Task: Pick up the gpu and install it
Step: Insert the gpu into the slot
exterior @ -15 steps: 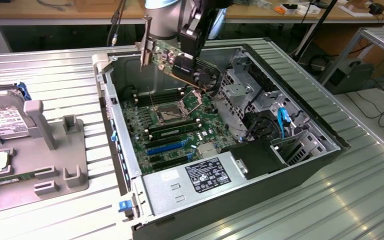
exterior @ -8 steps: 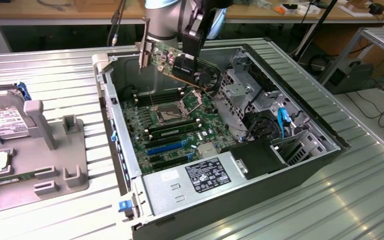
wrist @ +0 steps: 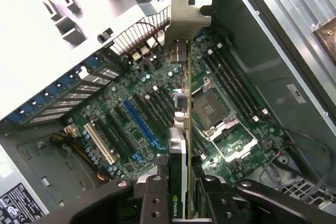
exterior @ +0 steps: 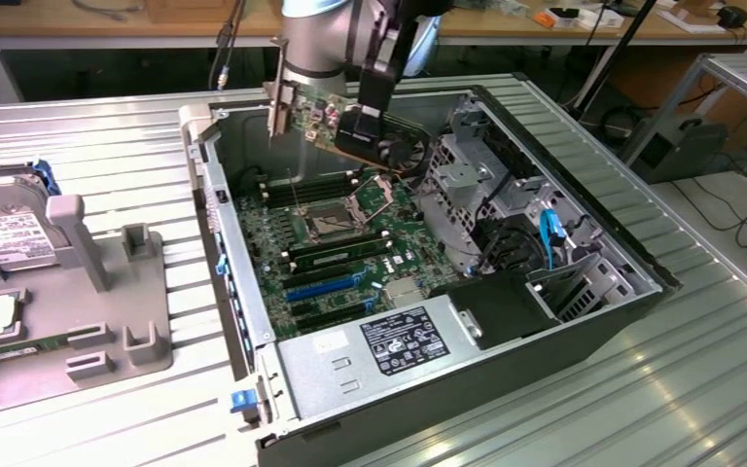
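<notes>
Ribbed metal bench (exterior: pixel 101 146) | thin green-and-black gpu (exterior: pixel 335 125) on edge above open grey case (exterior: pixel 225 253), silver bracket (exterior: pixel 276 97) end toward exterior view's left | black gripper (exterior: pixel 371 125) clamped on it.

You can read only a green Nvidia logo (wrist: pixel 175 206) on the edge of the thin black-faced expansion card (wrist: pixel 178 148).

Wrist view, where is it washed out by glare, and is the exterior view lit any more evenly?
Wrist view: the tray outside the computer case is blown out to white, the motherboard is moderately lit, and the gripper holding the gpu sits in shadow. Exterior view: lighting is even, with only a soft sheen on the ribbed table.
</notes>
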`<state>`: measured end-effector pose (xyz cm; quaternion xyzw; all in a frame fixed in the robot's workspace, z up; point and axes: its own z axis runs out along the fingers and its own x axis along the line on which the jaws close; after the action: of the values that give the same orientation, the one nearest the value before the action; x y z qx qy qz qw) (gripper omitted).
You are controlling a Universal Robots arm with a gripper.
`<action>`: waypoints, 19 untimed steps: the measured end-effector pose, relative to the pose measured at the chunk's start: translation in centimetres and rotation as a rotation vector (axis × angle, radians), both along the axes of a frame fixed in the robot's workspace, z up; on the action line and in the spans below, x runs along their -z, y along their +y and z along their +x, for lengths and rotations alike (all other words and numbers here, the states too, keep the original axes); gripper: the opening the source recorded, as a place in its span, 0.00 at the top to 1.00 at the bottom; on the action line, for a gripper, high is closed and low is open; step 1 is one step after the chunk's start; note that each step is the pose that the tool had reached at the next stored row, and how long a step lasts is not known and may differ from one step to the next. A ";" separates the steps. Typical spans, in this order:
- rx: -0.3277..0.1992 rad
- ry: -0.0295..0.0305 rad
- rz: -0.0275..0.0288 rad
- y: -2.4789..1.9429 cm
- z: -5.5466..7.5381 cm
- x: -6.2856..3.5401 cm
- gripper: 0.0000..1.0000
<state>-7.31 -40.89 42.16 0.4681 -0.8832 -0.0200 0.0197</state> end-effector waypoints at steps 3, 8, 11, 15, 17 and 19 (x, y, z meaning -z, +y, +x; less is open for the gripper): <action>-0.024 0.0001 0.0000 0.00 0.0 0.00 0.73; -0.058 0.0000 0.0000 0.00 0.0 0.00 0.73; -0.077 0.0000 0.0000 0.00 0.0 0.00 0.73; -0.102 0.0001 -0.0003 0.03 0.0 0.00 0.73; -0.111 0.0001 -0.0004 0.03 0.0 0.00 0.73; -0.122 0.0000 -0.0004 0.03 0.0 0.00 0.73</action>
<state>-7.31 -40.86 42.16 0.5212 -0.8530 -0.0186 0.0210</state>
